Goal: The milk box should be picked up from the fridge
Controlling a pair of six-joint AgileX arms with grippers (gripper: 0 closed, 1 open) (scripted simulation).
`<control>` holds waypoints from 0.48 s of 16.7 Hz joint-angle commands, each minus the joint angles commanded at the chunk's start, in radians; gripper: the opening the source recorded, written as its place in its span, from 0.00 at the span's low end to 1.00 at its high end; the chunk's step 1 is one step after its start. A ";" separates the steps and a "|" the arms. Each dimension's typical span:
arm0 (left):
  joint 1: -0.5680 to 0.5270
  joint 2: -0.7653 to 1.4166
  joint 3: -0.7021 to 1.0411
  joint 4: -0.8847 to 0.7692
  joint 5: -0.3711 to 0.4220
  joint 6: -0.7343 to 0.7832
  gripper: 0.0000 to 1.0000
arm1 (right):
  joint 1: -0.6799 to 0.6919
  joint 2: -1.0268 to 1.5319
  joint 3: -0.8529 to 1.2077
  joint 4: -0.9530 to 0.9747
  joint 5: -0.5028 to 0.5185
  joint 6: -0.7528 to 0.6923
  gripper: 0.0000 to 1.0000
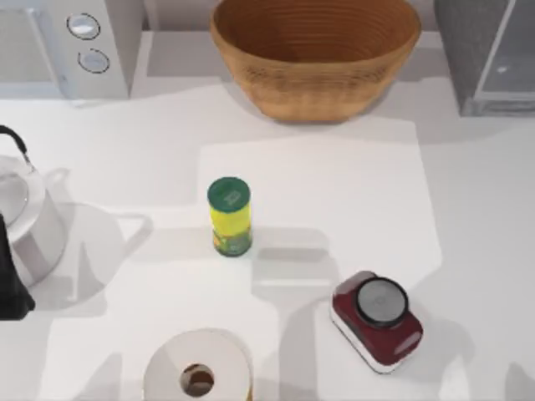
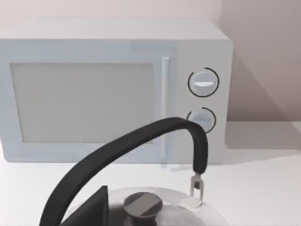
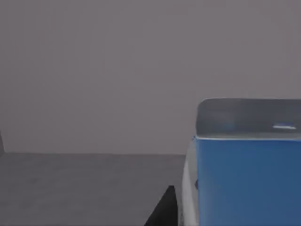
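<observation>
The fridge (image 1: 466,52) stands at the table's back right corner, dark-grey and speckled with a paler panel. In the right wrist view its grey inner wall (image 3: 94,70) and shelf (image 3: 80,188) are close ahead. The milk box (image 3: 244,183) stands on that shelf very near the camera, showing a blue face under a pale, nearly see-through top. A dark sliver of my right gripper (image 3: 162,212) sits just beside the box; whether it touches is unclear. My left arm (image 1: 10,280) is parked at the table's left edge by the kettle.
A yellow can with a green lid (image 1: 230,215) stands mid-table. A woven basket (image 1: 315,52) is at the back, the microwave (image 1: 71,46) at back left, a steel kettle (image 2: 141,205) at left. A maroon scale (image 1: 378,319) and paper roll (image 1: 199,376) lie in front.
</observation>
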State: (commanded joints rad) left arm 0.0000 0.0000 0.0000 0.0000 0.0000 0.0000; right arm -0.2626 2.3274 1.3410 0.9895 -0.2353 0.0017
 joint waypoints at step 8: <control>0.000 0.000 0.000 0.000 0.000 0.000 1.00 | -0.020 -0.056 -0.072 0.048 -0.010 0.003 0.00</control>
State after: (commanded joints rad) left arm 0.0000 0.0000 0.0000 0.0000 0.0000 0.0000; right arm -0.2825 2.2711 1.2693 1.0373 -0.2451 0.0045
